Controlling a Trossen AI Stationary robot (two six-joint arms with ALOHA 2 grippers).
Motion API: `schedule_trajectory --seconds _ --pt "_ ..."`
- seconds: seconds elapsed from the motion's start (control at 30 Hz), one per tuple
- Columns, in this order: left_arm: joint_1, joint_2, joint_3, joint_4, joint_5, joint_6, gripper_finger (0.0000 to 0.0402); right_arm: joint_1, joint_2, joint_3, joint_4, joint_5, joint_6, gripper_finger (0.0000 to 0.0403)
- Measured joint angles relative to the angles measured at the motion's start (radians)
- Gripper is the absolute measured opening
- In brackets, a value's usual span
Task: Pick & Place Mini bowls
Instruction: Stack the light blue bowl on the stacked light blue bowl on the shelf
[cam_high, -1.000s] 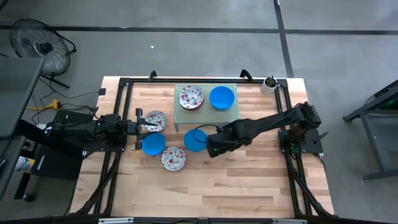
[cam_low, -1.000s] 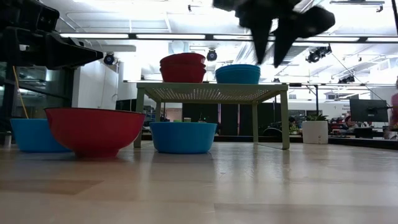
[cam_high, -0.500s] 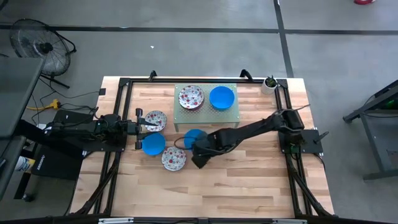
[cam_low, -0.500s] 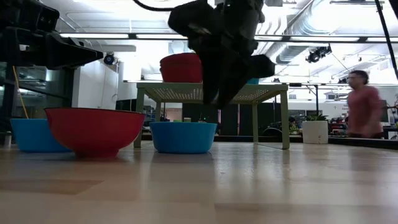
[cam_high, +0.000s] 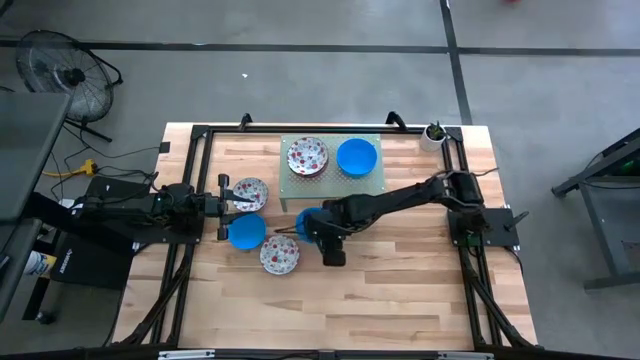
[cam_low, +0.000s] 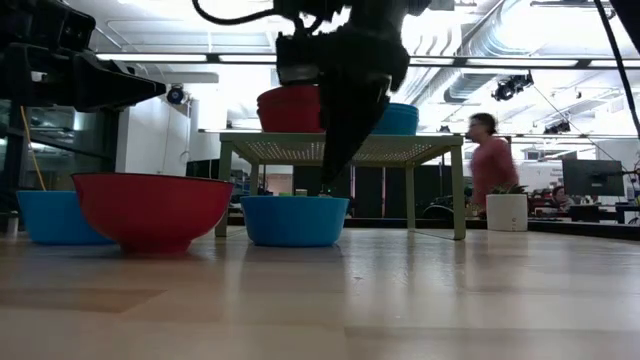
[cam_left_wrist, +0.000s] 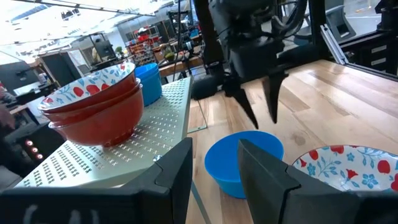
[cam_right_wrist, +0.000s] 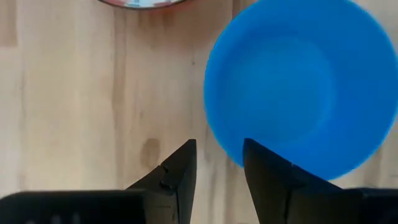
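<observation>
R gripper hung pointing down, fingers a narrow gap apart, holding nothing. Blue mini bowl lay on the table just beside the tips, its rim at the edge of one finger; contact can't tell. In high view that bowl sat half under the arm, next to the green stand. Floral bowl was near the gripper on its other side; another blue bowl beyond that.

L gripper waited level, narrow gap, empty, by a floral bowl. Stand carried a floral stack & a blue bowl.

Vs 0.5 s before: R arm had turned & come down lower, gripper still by the same blue bowl. Bowls hadn't moved. In low view a person had walked further across the room.
</observation>
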Motion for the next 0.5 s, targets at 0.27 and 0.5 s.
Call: schedule_trajectory --seconds 0.27,0.5 --pt "0.000 0.000 0.000 0.000 0.000 0.000 0.0124 -0.014 0.057 0.000 0.046 -0.085 -0.213 0.0119" --pt "0.000 0.000 0.000 0.000 0.000 0.000 0.0124 -0.014 0.068 0.000 0.058 -0.034 -0.297 0.0119"
